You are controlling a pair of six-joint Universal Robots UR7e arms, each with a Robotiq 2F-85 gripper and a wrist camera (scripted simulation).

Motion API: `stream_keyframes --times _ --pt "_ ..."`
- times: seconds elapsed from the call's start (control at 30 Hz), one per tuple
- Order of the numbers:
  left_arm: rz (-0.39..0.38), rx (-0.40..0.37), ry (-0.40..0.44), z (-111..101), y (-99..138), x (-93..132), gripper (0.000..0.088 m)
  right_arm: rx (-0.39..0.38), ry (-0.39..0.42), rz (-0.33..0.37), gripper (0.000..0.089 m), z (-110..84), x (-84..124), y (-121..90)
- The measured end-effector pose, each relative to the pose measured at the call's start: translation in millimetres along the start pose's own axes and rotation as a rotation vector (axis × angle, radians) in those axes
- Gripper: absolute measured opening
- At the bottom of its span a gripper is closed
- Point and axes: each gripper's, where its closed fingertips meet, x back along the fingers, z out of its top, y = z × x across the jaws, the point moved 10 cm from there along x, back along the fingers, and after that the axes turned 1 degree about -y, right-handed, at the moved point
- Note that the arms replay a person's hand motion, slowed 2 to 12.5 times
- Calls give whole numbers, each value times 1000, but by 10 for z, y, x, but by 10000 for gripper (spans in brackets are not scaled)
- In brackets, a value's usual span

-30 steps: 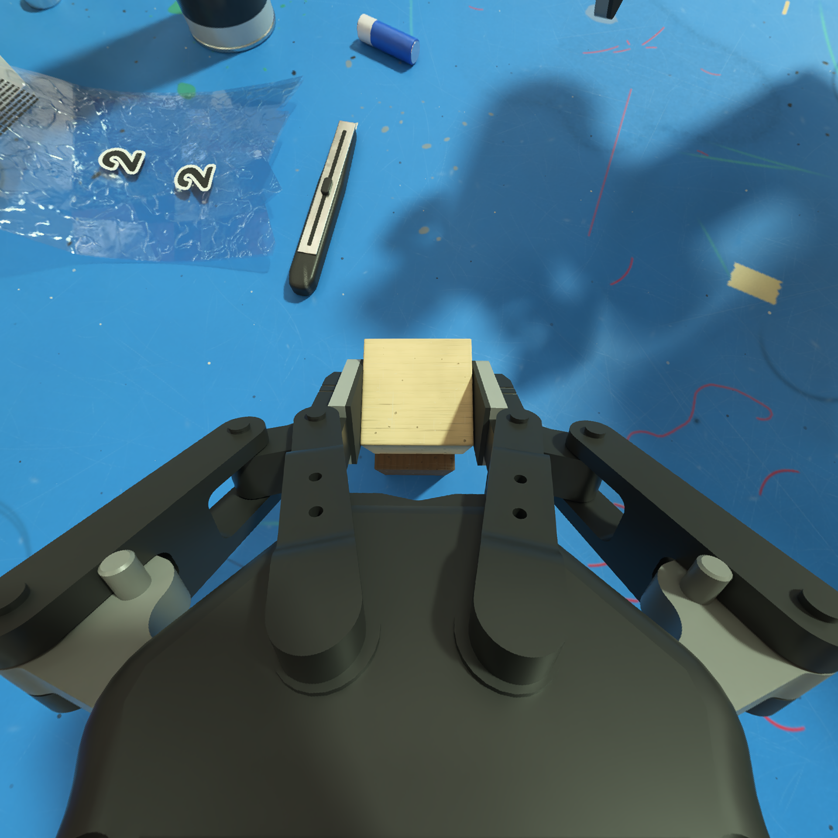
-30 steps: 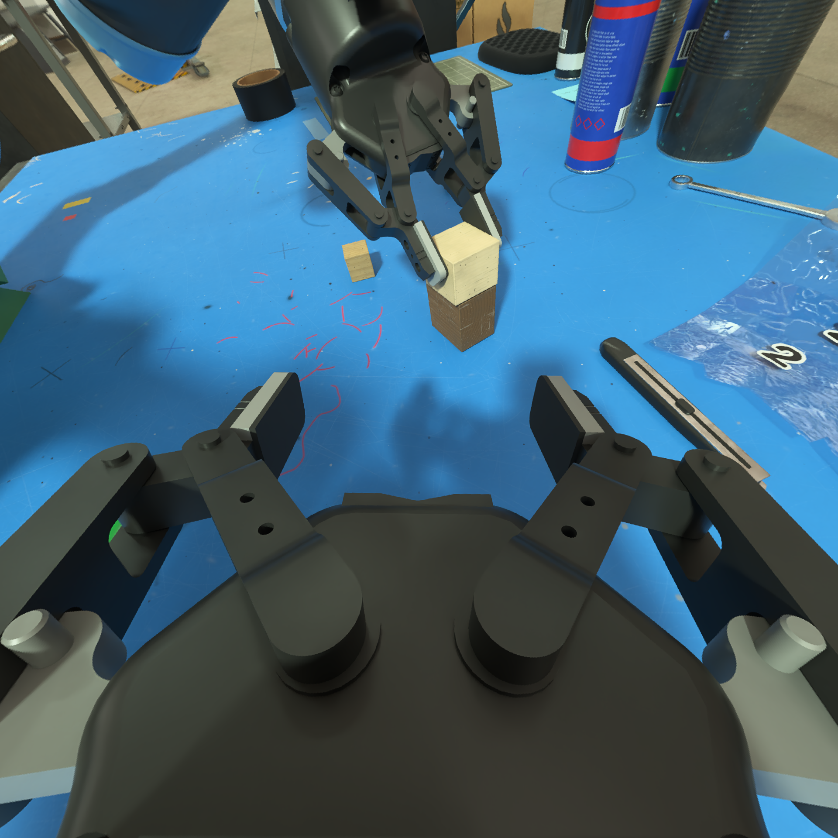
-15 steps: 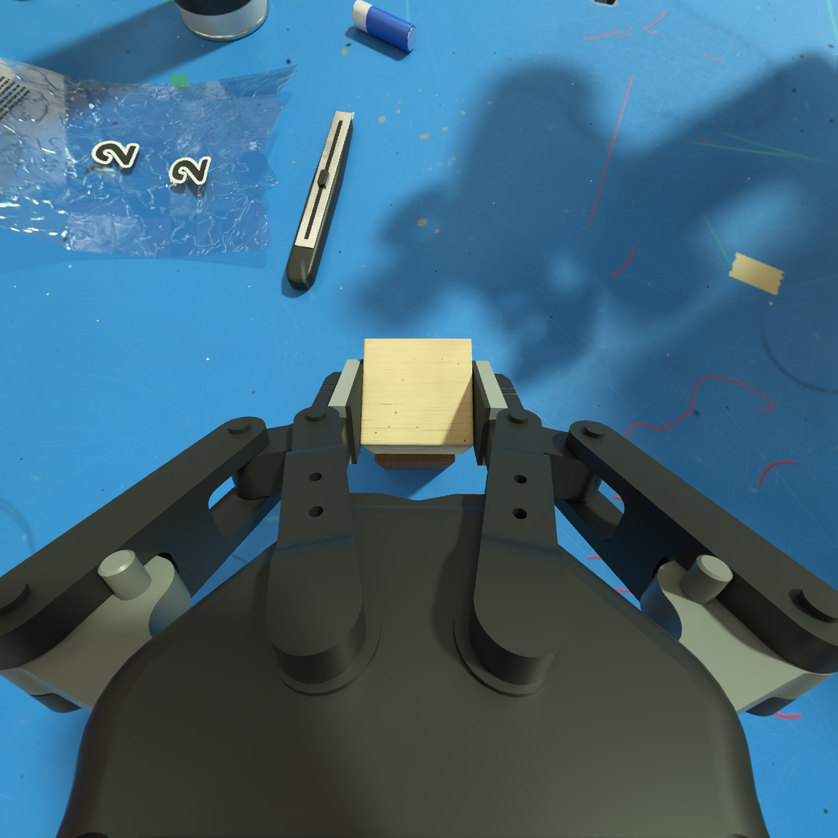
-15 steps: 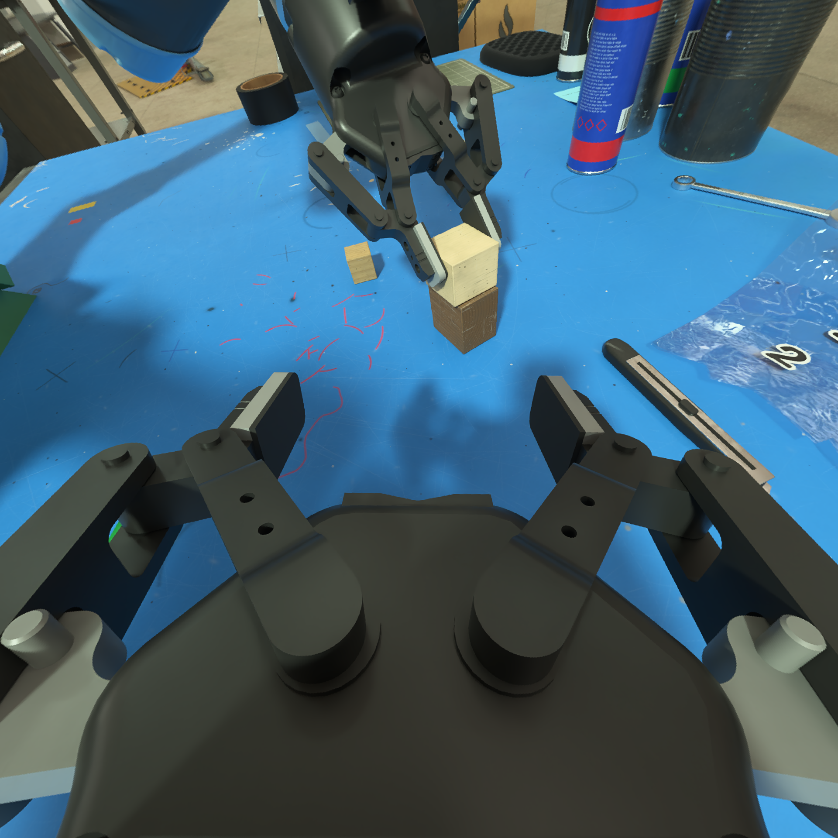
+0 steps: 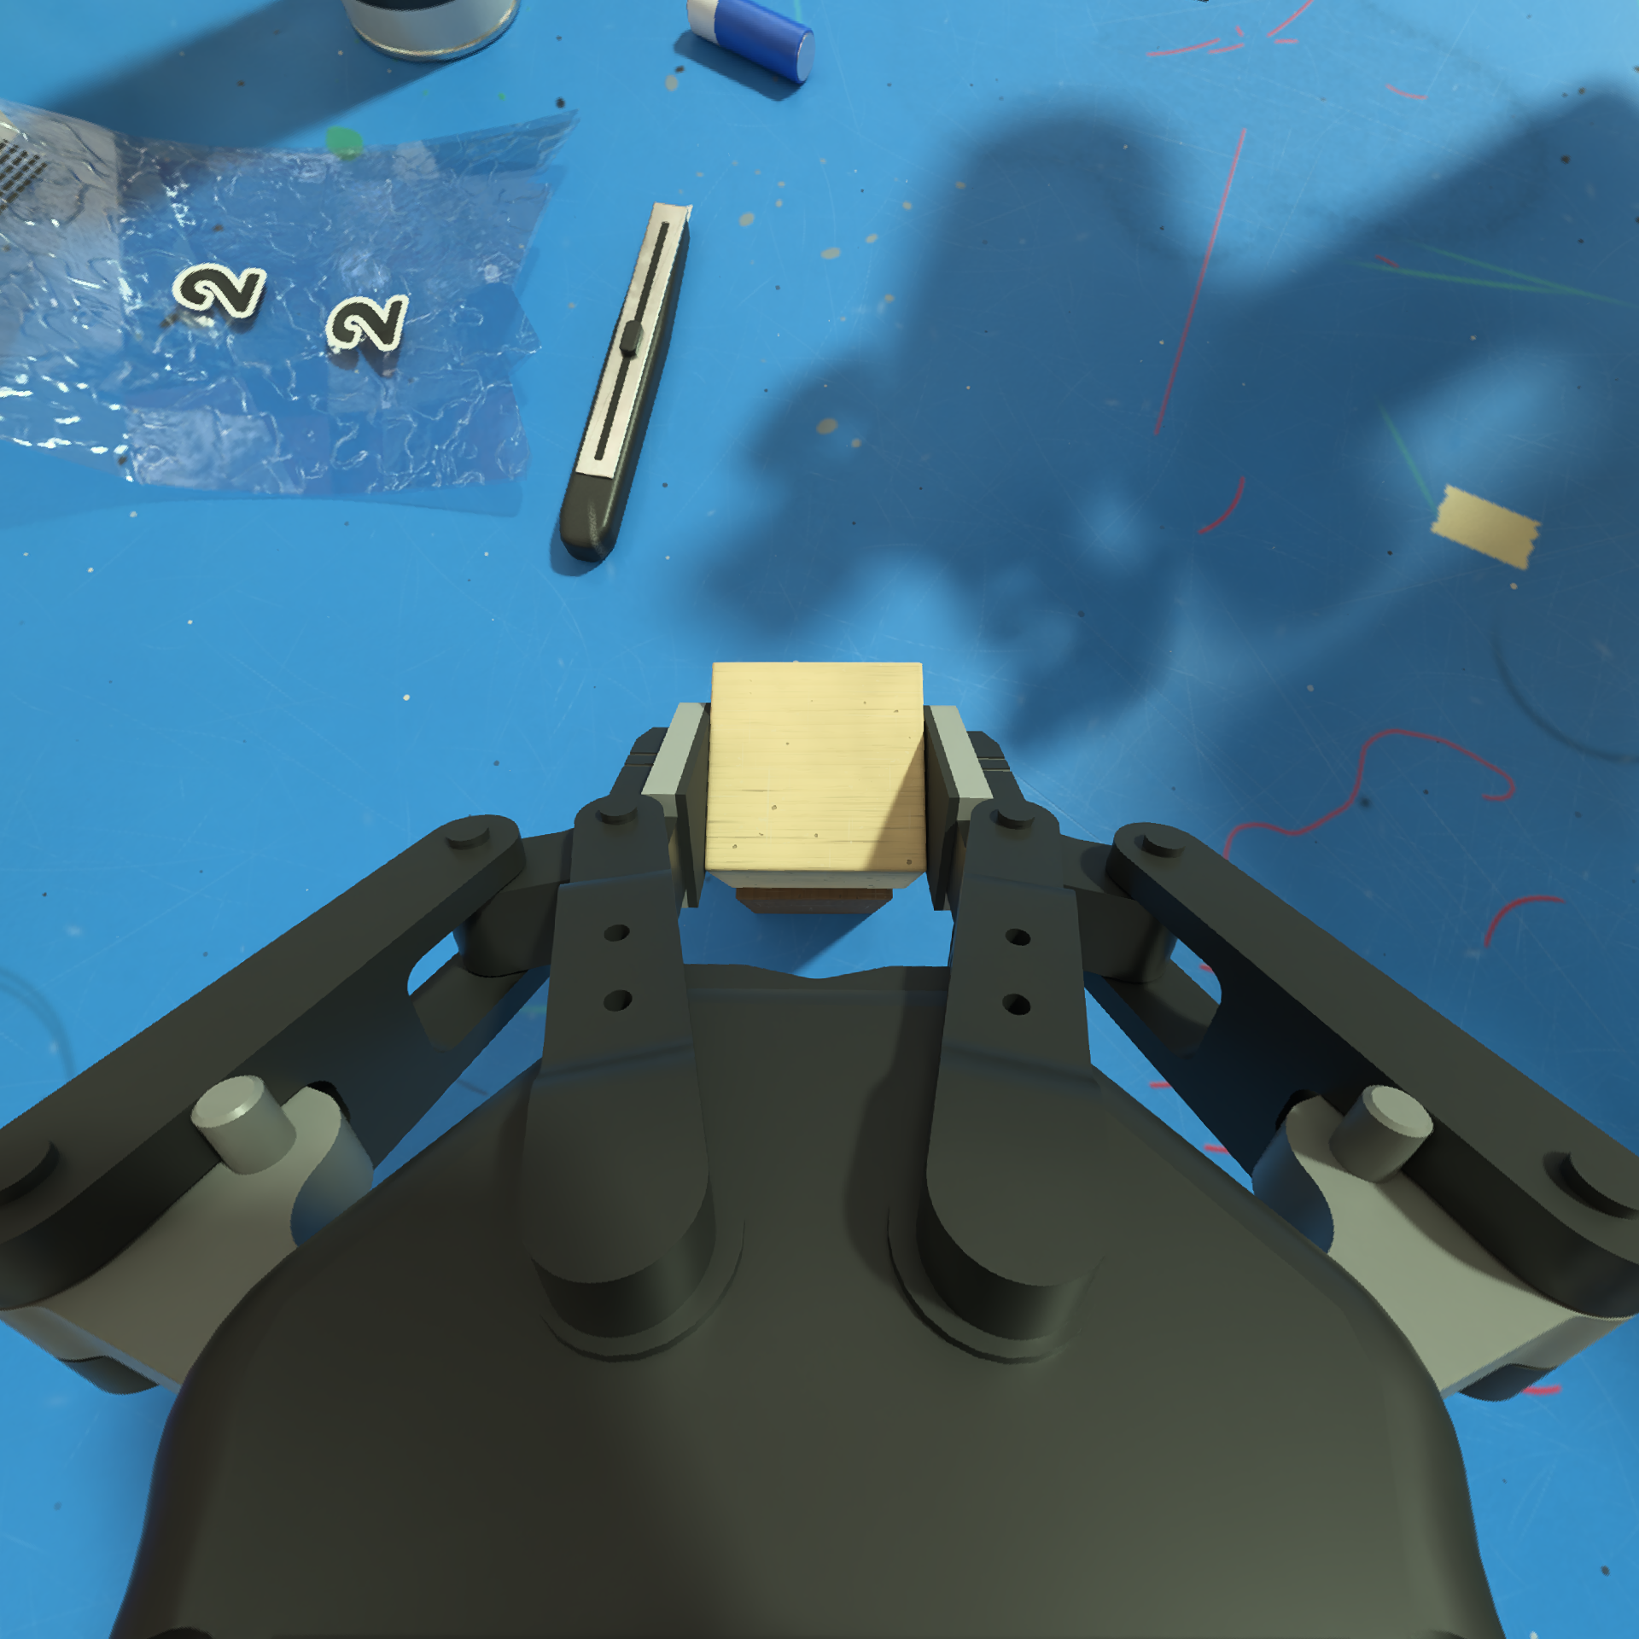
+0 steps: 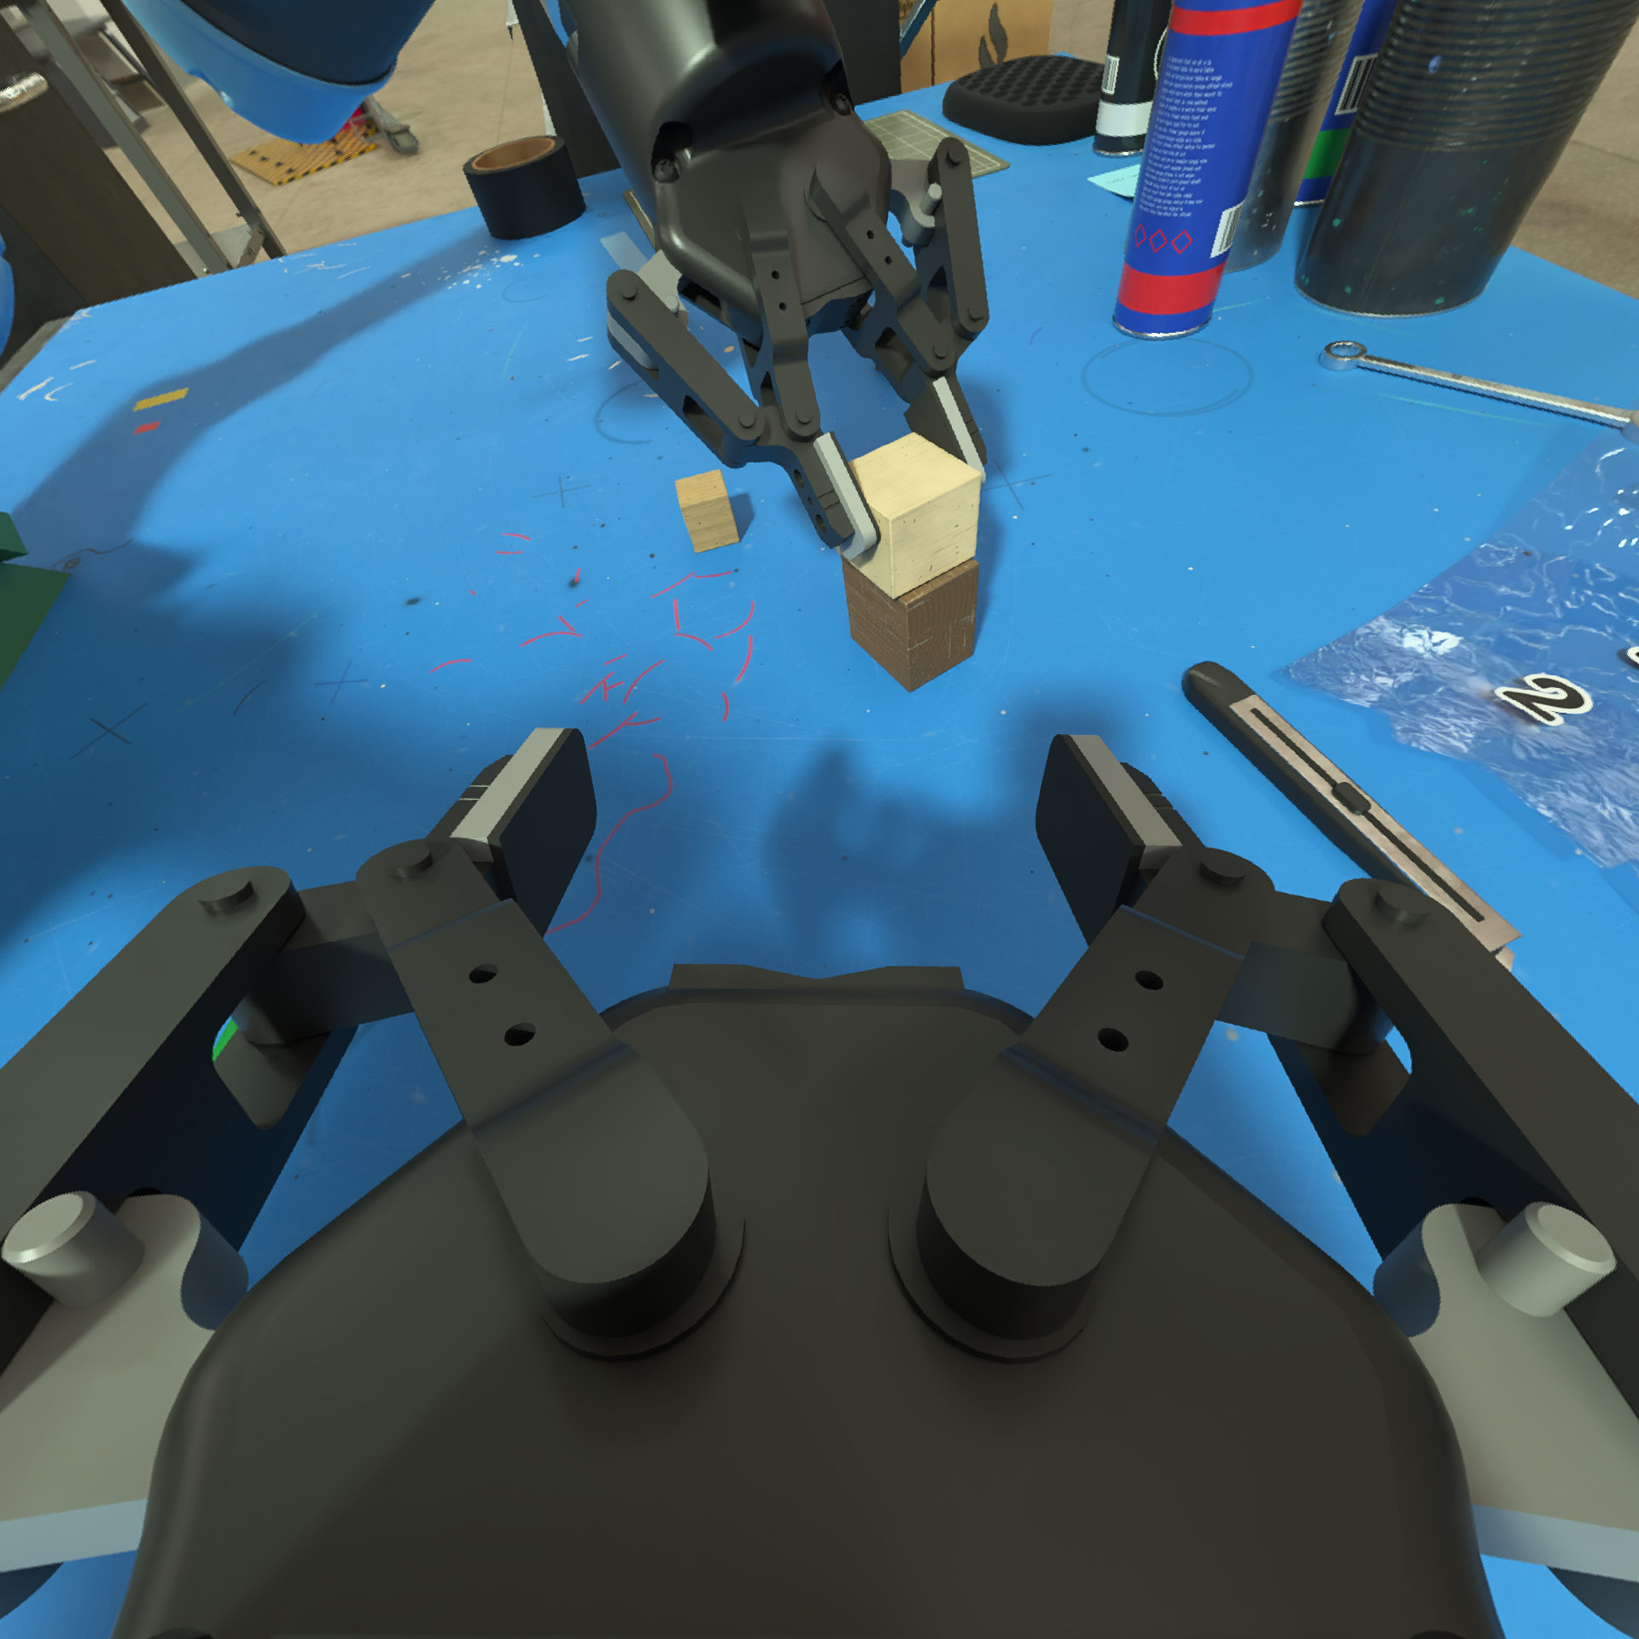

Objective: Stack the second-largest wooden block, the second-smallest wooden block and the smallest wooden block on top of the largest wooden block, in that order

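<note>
Blue tabletop [image 6: 266, 497] everywhere, scuffed and covered in little red scribbles, so here's the rundown going left to right in the right wrist view. Far left at the back there's a black roll of tape [image 6: 523, 184]. Next over, a small pale wooden block [image 6: 707, 511] sits on its own on the table, just beside the left gripper [image 6: 913, 479] but not touching it. That left gripper comes down from the back and has its two fingers clamped on the sides of a bigger pale wooden block [image 6: 922, 514], which sits on top of a dark brown wooden block [image 6: 913, 625]. The brown one stands on the table, and the pale one looks a bit offset toward the back of it. Can't tell if the pale one is fully resting on it or just barely above.

Further right: a box cutter [image 6: 1348, 798] lying flat, then a crinkly clear plastic bag [image 6: 1525, 709] near the right edge. At the back right stand a red and blue spray can [image 6: 1180, 168] and a big dark cylinder [image 6: 1454, 151], with a wrench [image 6: 1472, 386] lying in front of them.

The right gripper [image 6: 816, 825] hovers up front with its fingers spread wide, holding nothing.

Left wrist view confirms the grip: grey pads [image 5: 678, 780] pressed flat against both sides of the pale block [image 5: 816, 767], with a sliver of the brown block [image 5: 811, 900] peeking out underneath.
</note>
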Motion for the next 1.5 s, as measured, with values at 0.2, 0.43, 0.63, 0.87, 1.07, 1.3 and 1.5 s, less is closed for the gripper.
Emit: stream_keyframes --times 0.2,0.43,0.63,0.87,1.07,1.3,1.5 --pt "1 1 -4 4 -4 0 392 1 -1 2 854 -1 -1 -3" --pt "1 2 -6 6 -6 -1 392 2 -2 0 854 -1 2 -2" --pt "-1 5 -4 5 -8 -2 392 0 0 0 854 -1 5 0" --pt "-4 11 -1 4 -12 -3 392 -1 2 0 854 -1 6 4" --pt "-5 15 2 1 -13 -8 390 -1 -1 2 854 -4 4 3" --pt "-2 20 4 -5 -16 -17 530 -1 -3 3 854 -7 -2 3" --pt "-1 25 7 -16 -17 -27 686 -1 -3 5 854 -8 -8 1"
